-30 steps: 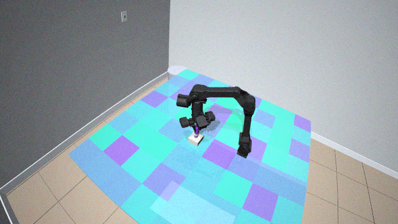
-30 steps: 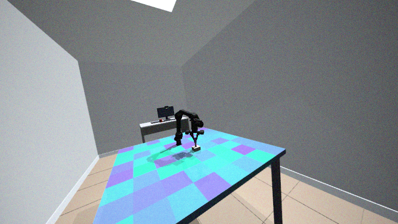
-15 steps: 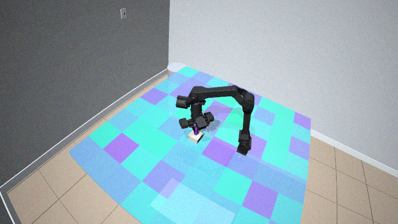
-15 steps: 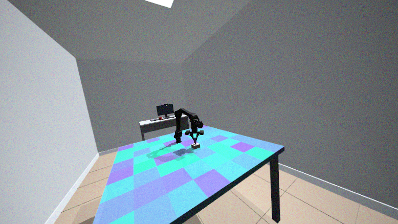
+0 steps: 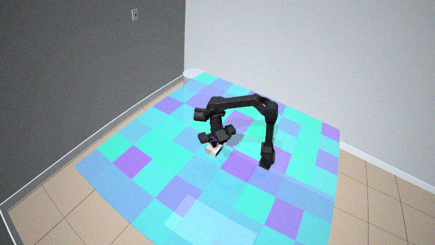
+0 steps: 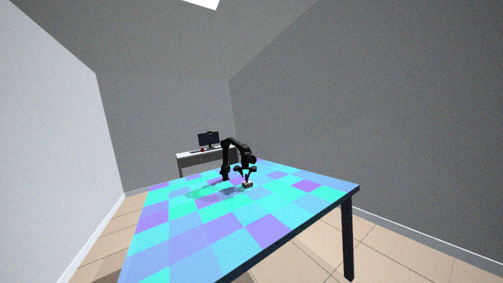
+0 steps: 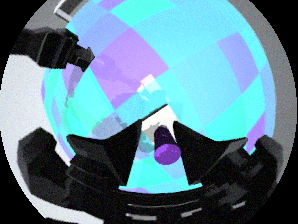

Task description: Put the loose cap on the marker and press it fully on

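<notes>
Tool (image 5: 213,142) (image 6: 247,173) (image 7: 157,122) — part-open | purple cap (image 5: 214,140) (image 6: 246,176) (image 7: 167,153) — between fingertips, ungripped

Between the 2 fingertips of the pincer (image 5: 214,140) (image 6: 247,172) (image 7: 159,147), the purple cap (image 5: 214,140) (image 6: 246,176) (image 7: 167,152) stands in the way, with a narrow gap on each side. The holder block (image 5: 213,150) (image 6: 247,184) (image 7: 159,117) blocks the way down below the cap.

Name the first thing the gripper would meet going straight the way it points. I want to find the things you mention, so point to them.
Probably the white holder block (image 5: 211,152) (image 6: 247,185) (image 7: 153,120), below the open black gripper (image 5: 214,142) (image 6: 247,176) (image 7: 157,122), whose fingers flank the purple cap (image 5: 214,140) (image 6: 246,176) (image 7: 167,154); exact depth is unclear.
</notes>
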`<state>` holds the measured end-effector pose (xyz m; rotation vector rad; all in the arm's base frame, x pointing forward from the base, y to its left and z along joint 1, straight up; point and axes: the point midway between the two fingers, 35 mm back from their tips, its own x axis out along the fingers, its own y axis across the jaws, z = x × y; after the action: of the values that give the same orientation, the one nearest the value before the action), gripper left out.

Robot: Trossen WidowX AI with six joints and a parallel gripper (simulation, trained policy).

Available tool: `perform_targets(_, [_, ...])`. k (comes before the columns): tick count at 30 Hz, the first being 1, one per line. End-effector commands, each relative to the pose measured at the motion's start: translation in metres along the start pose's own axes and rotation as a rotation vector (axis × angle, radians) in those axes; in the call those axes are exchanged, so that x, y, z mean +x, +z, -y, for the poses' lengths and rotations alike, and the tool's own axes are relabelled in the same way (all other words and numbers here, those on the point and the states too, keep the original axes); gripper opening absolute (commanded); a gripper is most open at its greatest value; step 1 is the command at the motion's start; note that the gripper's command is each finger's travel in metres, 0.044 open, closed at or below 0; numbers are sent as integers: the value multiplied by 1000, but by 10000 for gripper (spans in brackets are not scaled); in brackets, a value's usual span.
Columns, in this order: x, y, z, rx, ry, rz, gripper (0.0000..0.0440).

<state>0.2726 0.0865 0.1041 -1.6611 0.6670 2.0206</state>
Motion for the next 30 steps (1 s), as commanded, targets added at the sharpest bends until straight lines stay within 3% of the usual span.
perform_targets(1, [7,8,-12,1,38,39,240])
perform_targets(7, [10,13,-14,6,24,59,312])
perform_targets(13, [10,15,-12,5,-13,51,440])
perform_targets(30, [-42,11,4,-18,-196,-47,440])
